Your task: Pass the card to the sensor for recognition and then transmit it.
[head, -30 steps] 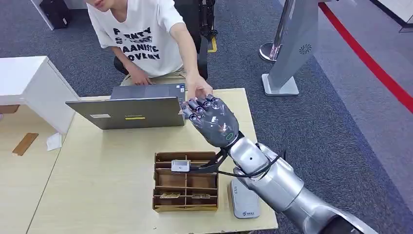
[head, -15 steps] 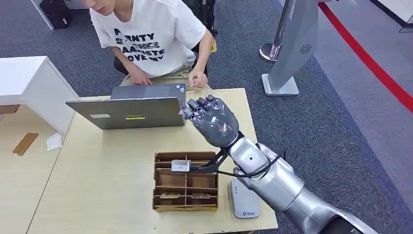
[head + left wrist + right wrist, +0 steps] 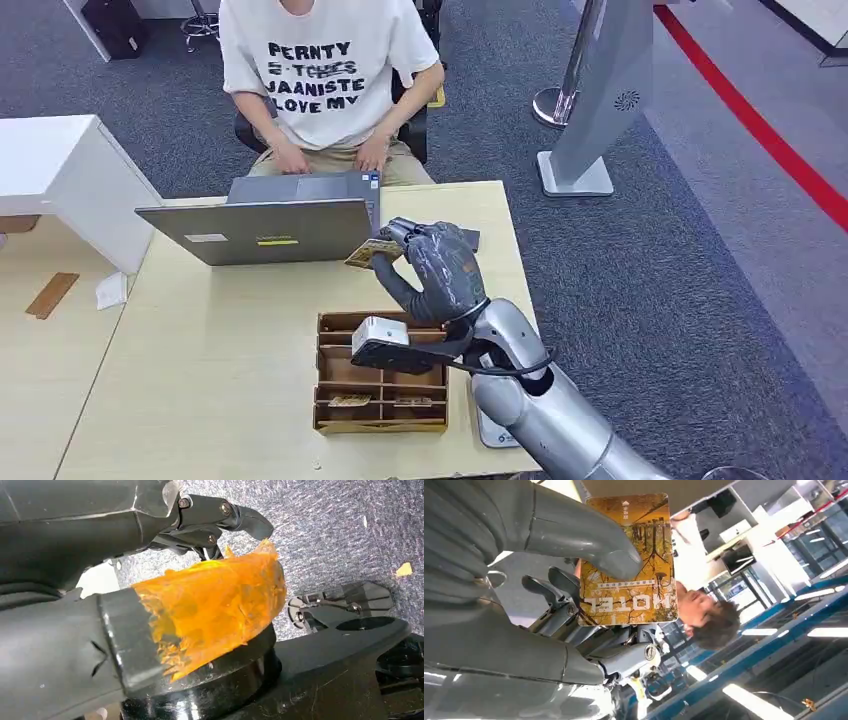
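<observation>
Head view: right hand point(image 3: 437, 268) raised over the far right part of the table point(image 3: 200, 370), fingers curled, thumb pinching a yellow-orange card point(image 3: 372, 252) held just beside the right edge of the laptop point(image 3: 262, 228). Right wrist view: card point(image 3: 628, 560) reads "HOTEL", thumb pressed across its face, darker fingers behind. Cardboard organizer point(image 3: 381, 372) near of the hand; grey sensor pad point(image 3: 492, 432) to its right, mostly under the arm. Person point(image 3: 325, 80) seated at far side. Left wrist view: left hand point(image 3: 150, 595) close to the lens, open and empty.
</observation>
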